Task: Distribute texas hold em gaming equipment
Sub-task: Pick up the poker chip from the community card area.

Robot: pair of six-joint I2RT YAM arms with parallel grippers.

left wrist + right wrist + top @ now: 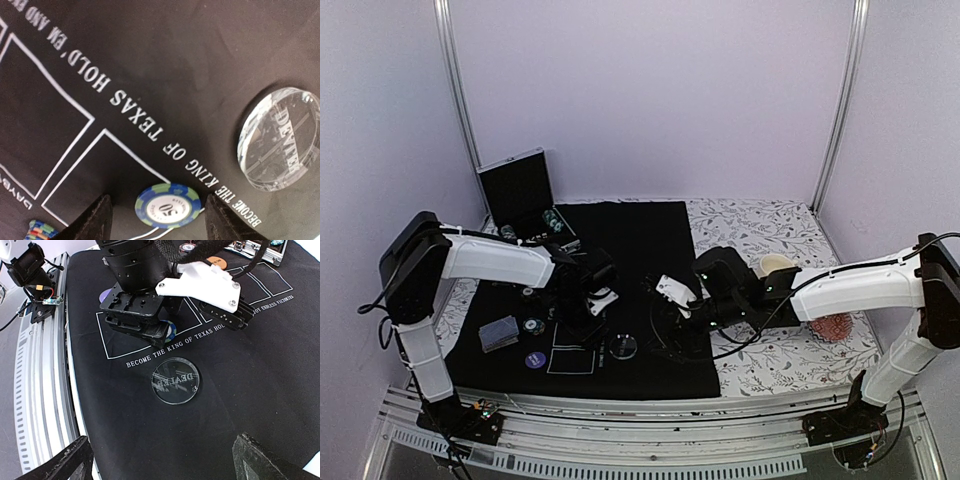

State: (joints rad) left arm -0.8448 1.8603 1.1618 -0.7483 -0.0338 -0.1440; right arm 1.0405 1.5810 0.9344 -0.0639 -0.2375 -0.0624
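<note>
Under left hand (158, 222), striped chip (168, 205), unseen overhead

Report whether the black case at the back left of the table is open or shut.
Open: the black case has its lid standing upright, and the lower half in front of it lies exposed.

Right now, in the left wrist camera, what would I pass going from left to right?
Colourful striped chip edge → blue and green striped poker chip → clear round dealer disc.
</note>
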